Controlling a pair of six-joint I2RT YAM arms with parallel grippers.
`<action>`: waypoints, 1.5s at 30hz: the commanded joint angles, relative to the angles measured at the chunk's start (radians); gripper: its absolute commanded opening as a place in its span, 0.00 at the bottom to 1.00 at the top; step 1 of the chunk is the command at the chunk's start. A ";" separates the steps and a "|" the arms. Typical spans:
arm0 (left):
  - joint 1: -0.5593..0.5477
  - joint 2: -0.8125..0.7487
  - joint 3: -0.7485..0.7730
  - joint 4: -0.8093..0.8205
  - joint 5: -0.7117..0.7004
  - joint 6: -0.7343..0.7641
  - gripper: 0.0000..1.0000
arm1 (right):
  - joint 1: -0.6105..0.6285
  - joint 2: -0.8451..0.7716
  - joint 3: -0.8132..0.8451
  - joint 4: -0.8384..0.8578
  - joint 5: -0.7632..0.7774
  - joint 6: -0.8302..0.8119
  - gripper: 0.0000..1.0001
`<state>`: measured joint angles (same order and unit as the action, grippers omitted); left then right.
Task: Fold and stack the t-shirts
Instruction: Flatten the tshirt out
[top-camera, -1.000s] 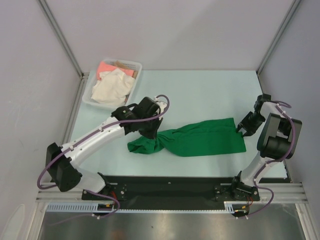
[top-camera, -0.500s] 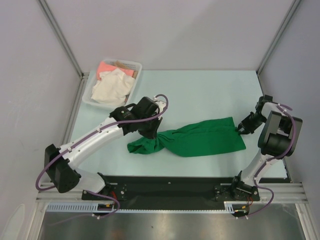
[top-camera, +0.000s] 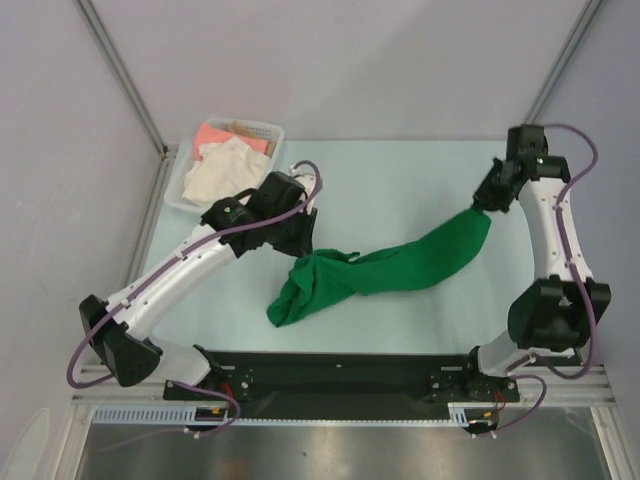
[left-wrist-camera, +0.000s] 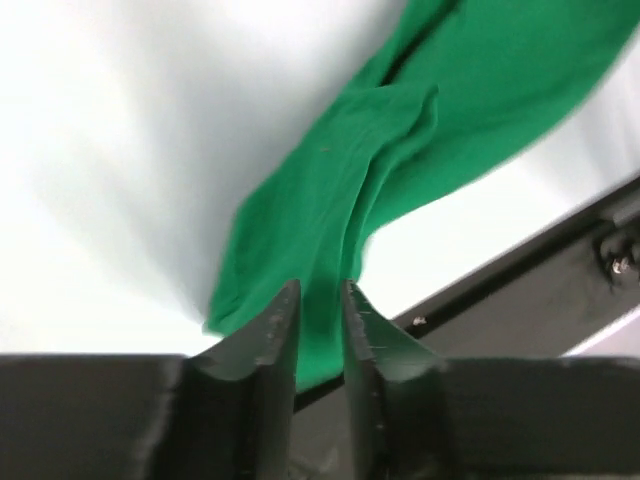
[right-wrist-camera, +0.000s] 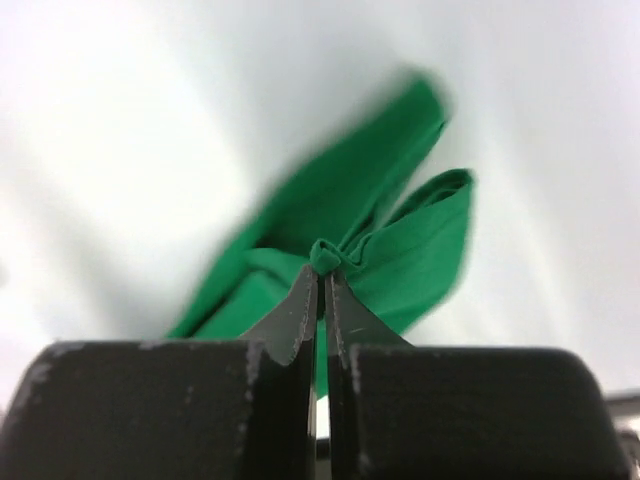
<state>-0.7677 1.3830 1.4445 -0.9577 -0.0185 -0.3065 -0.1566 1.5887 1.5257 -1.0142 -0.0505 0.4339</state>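
The left gripper (top-camera: 302, 254), its two dark fingers (left-wrist-camera: 275, 330) slightly apart and opening, has just let go of one end of a bright green soft cloth t-shirt (top-camera: 400, 268) above the near-left part of the pale blue-green table (top-camera: 400, 180). The right gripper (top-camera: 478, 207), fingers (right-wrist-camera: 300, 300) squeezed tip to tip, nips a small bunched tuck at the garment's other end, over the far-right part of the table. The green t-shirt runs as a narrow, twisted band between the two, slanting from the right gripper toward the near left. Past the left gripper, a gathered bunch trails toward the black rail (top-camera: 340, 368) at the table's near edge. Seen from the left wrist, the cloth falls away from the fingertips in long folds, with the rail crossing the lower right corner behind it. Seen from the right wrist, the cloth opens out from the pinched tuck into two folded lobes, blurred at their edges. Whether the middle of the band rests on the table or hangs just clear of it cannot be told. Well apart from it, at the table's far-left corner, a white plastic lattice basket (top-camera: 276, 152) holds a crumpled cream-white t-shirt (top-camera: 228, 172), which fills most of it, and a salmon-pink t-shirt (top-camera: 215, 133) at its far end, touching the cream one. Both arms reach out from their bases at the near edge, the left leaning in from the left side, the right standing tall along the right side
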 joint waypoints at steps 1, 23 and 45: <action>0.088 -0.010 0.013 -0.004 -0.012 -0.068 0.37 | 0.123 -0.093 0.178 -0.115 0.017 0.019 0.00; 0.169 -0.473 -0.165 0.387 0.111 -0.149 0.91 | 0.480 0.080 0.992 1.558 -0.951 1.142 0.00; 0.105 -0.127 -0.263 0.463 0.175 -0.083 1.00 | 0.071 -0.119 0.169 0.123 -0.423 0.066 0.00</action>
<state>-0.6273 1.1904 1.2831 -0.5835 0.0994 -0.4355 -0.1196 1.5246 1.6806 -0.8352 -0.5171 0.6025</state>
